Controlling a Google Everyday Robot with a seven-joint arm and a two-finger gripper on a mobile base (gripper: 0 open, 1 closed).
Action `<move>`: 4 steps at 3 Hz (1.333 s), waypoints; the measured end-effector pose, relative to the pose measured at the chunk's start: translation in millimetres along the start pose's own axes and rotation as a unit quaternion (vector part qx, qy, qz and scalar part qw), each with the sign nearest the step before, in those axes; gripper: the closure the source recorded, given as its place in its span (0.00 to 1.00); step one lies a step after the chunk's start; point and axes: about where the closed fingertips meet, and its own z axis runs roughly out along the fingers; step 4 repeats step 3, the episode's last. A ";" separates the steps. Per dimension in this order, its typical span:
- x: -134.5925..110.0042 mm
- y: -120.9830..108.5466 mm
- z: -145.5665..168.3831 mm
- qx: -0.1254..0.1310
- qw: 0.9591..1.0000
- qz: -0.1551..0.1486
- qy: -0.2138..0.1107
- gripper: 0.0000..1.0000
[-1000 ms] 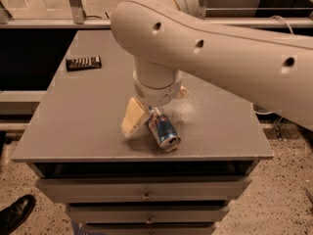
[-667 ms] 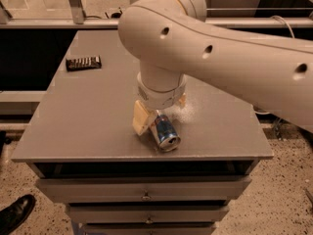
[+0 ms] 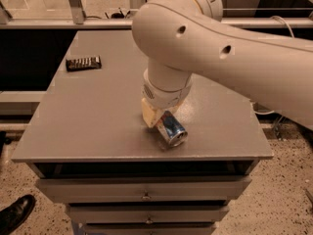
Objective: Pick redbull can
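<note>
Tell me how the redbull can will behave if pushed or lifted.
The redbull can lies on its side near the table's front edge, so a push would probably roll it. Its shiny metal skin looks slippery, likely dentable. The tool sits at its far end.

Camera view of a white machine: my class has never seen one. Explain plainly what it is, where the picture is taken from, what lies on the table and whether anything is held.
The big white shape is a robot arm reaching in from the right. At its end is its hand, low over the front middle of the grey table, close against the redbull can. The single picture looks down on the table from the front. The can lies on its side, silver end towards us. A flat dark object lies back left. The hand is closing but does not grip the can yet.
</note>
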 end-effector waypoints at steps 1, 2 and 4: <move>-30.7 -5.9 -14.8 -0.045 0.997 -0.004 -0.058 1.00; -97.3 -8.5 -83.2 -0.084 0.980 -0.086 -0.161 1.00; -121.5 -14.0 -131.7 -0.082 0.964 -0.164 -0.193 1.00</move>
